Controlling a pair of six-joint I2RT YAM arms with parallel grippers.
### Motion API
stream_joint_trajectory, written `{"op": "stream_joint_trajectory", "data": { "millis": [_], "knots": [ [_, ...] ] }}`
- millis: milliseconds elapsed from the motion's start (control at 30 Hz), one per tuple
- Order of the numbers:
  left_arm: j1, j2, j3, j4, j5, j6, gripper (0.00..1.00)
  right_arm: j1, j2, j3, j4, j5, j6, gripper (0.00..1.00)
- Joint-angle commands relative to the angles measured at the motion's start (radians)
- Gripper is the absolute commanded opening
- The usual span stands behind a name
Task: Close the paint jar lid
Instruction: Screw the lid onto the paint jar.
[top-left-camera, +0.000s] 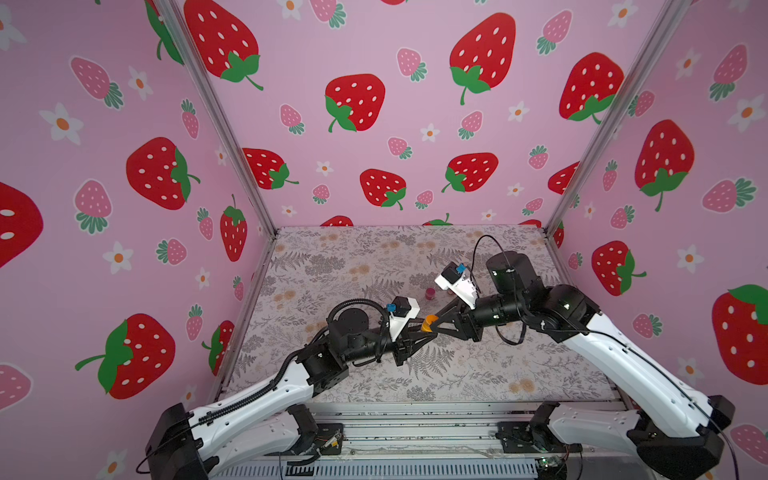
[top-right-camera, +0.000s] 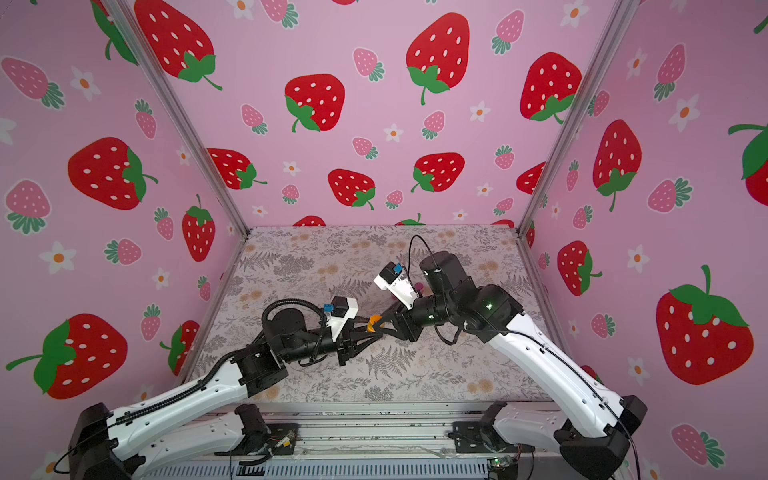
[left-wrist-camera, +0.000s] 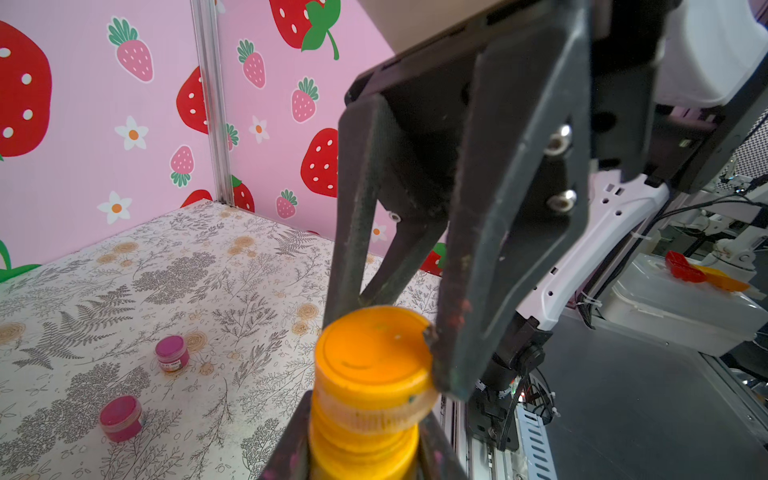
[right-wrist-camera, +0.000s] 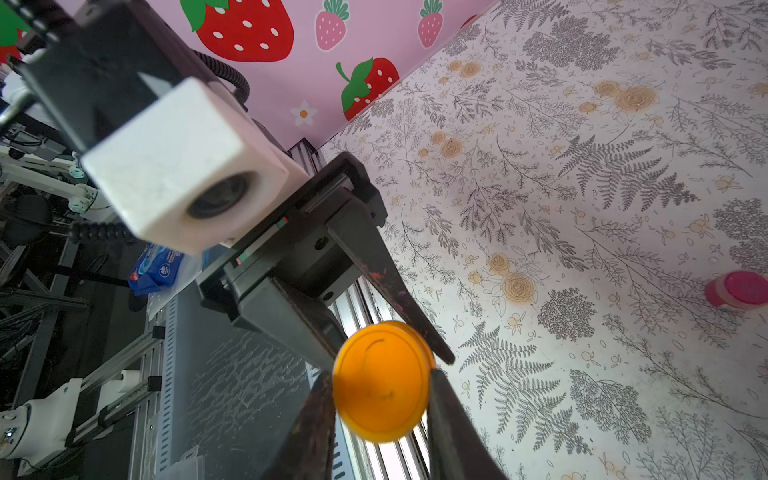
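Arms meet at the centre of both top views, raised off the grey floral-printed tabletop (top-left-camera: 374, 257) so that each can reach the work from its own side. The small round orange plastic paint jar (left-wrist-camera: 362, 451) is held in the air there and rests on nothing.

At the bottom edge of the left wrist view, the left gripper (left-wrist-camera: 363, 457) has its fingers closed against the jar's body from either side. That grip reads as an anchor, keeping the body from turning. From the upper part of the same frame, the right gripper (left-wrist-camera: 392, 345) pinches its two dark fingers on the rim of the flat orange lid (left-wrist-camera: 370, 357). They sit opposite each other across its width, a hold that suits twisting or pressing it down.

The lid sits on the jar's mouth but looks a little tilted, with ribbed neck showing below its rim, so I judge it not yet fully seated. The next move probably calls for squaring the lid before turning, or the thread may cross.

A small magenta-lidded pot (left-wrist-camera: 171, 353) and its twin (left-wrist-camera: 120, 417) stand on the tabletop at the lower left of that frame. Both are closed and well apart from the grippers.
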Motion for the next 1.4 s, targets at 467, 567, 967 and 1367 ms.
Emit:
{"op": "stream_joint_trajectory", "data": {
  "millis": [467, 567, 967, 1367],
  "knots": [
    [-0.002, -0.008, 0.135, 0.132, 0.027, -0.001, 0.0, 0.031, -0.092, -0.18, 0.102, -0.037, 0.0, 0.34],
    [-0.002, -0.001, 0.145, 0.143, 0.046, -0.012, 0.0, 0.031, -0.094, -0.195, 0.113, -0.031, 0.0, 0.34],
    [-0.013, -0.027, 0.169, 0.109, 0.071, 0.005, 0.0, 0.031, -0.039, -0.192, 0.127, -0.109, -0.042, 0.36],
    [-0.017, -0.073, 0.165, 0.049, 0.037, 0.047, 0.0, -0.018, -0.085, -0.181, 0.066, -0.088, -0.044, 0.32]
  ]
}}
